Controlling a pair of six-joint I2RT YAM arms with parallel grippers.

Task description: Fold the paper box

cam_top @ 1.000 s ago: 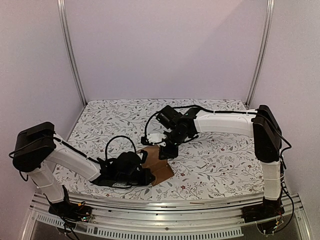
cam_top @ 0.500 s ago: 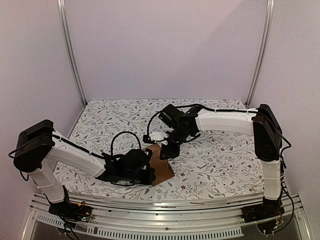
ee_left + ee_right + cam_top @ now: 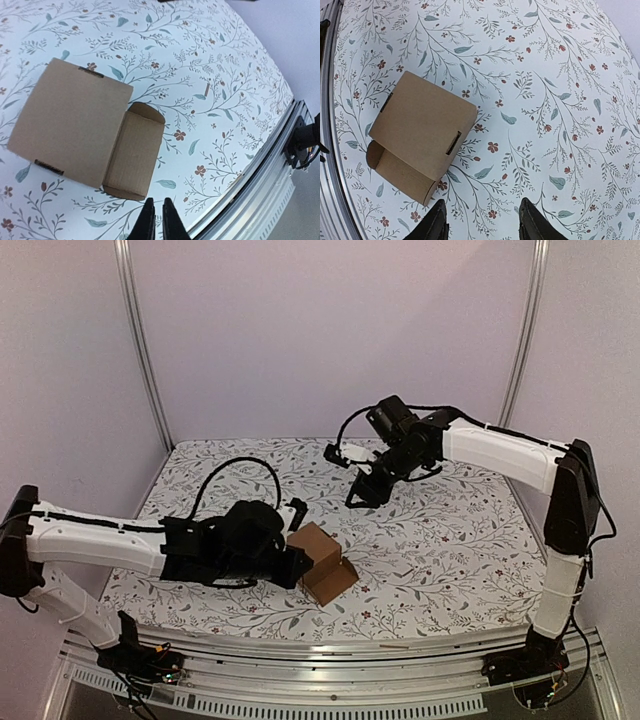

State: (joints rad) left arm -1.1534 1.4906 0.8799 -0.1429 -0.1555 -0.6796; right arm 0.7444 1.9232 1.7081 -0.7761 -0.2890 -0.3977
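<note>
- The left gripper is raised over the worktop, left of centre and near the front edge. Its fingers are pressed almost together with nothing between them. In the left wrist view the tips lie just beside the box's loose flap, but they do not touch it.
- The paper box stands on the flower-printed worktop about midway along the front edge, a little back from the metal rail. It is folded into a small brown carton with a flat top panel and dark tab slots along two of its edges. One flap with rounded corners sticks out unfolded on the side facing the front right corner.
- The right gripper is raised above the worktop nearer the back edge, right of centre and well apart from the box. Its jaws stand moderately apart and hold nothing. The right wrist view looks down on the carton.
</note>
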